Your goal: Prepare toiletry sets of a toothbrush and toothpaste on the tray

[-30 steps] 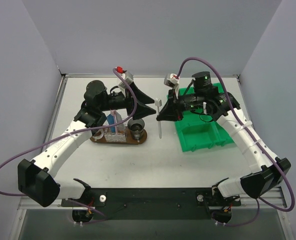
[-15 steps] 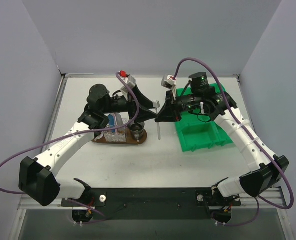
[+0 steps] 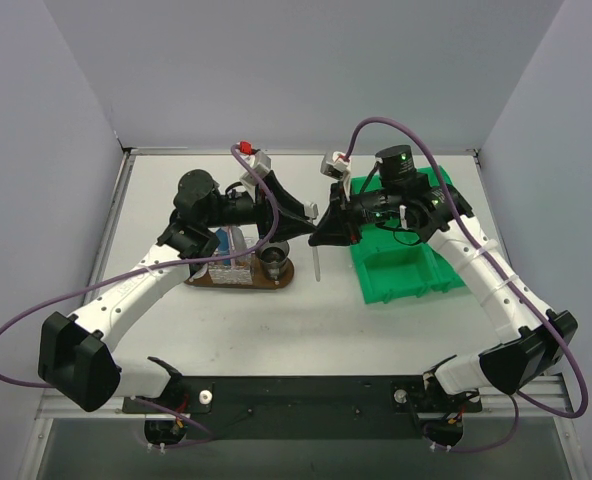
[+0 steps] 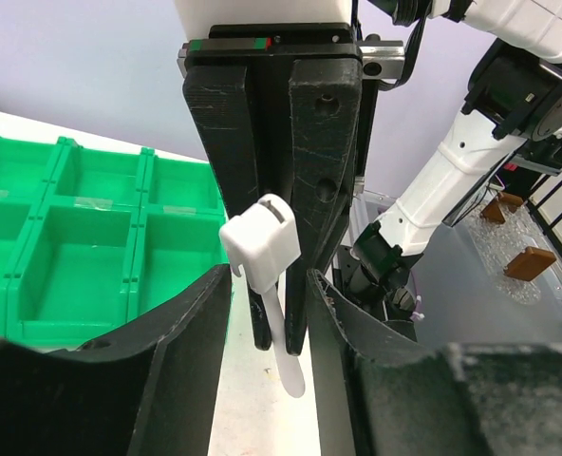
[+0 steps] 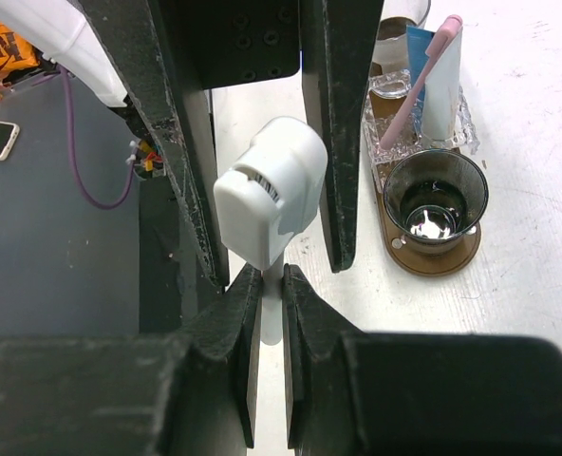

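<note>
- The worktop [image 3: 276, 330] is pale grey, and both arms reach over its middle from the near edge.
- A green bin [image 3: 401, 275] with several compartments sits at about 3 o'clock from the worktop's centre, under the right arm.
- The tray [image 3: 281, 276], a dark brown oval board, lies at about 9 o'clock from the centre, partly under the left arm.
- The left hand [image 3: 304, 218] points towards 3 o'clock and is closing. Its two fingers stand either side of the capped head of the white toothbrush, with a gap on each side.
- The right hand [image 3: 318, 234] points towards 9 o'clock and meets the left hand above the worktop. It is clenched on the thin handle of the white toothbrush, just below the head.
- The toothpaste [image 5: 442, 81], blue and white, stands in a clear holder [image 5: 395, 114] on the tray.
- A dark cup [image 5: 436, 195] stands on the tray, just beside the holder.
- The white toothbrush [image 5: 267, 204] is held in the air between tray and bin. In the overhead view its handle runs towards 6 o'clock.
- A pink toothbrush [image 5: 416, 81] leans in the holder against the toothpaste.
</note>
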Controlling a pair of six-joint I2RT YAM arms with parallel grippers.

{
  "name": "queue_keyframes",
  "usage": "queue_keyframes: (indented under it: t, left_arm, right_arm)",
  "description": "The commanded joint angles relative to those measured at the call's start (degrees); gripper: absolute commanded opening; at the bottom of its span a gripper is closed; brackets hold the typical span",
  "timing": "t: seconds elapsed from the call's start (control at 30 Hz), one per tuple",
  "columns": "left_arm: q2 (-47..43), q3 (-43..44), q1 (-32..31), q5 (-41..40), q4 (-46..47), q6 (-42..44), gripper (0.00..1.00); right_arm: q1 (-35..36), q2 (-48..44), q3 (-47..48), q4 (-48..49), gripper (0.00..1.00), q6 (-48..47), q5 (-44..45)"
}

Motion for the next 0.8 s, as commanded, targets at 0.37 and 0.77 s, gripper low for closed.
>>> queue_keyframes:
  t: [0.37, 0.77]
  left_arm:
    - [0.79, -0.42, -0.31, 0.79, 5.08, -1.84, 0.25]
    - [-0.97, -1.13, 0.04, -0.09, 2.80, -0.18, 0.00]
  right_arm:
    - [1.00, 0.09, -0.74, 0.47, 0.00, -2.01, -1.08]
    - [1.09, -0.26, -1.09, 0.39, 0.09, -2.01, 1.64]
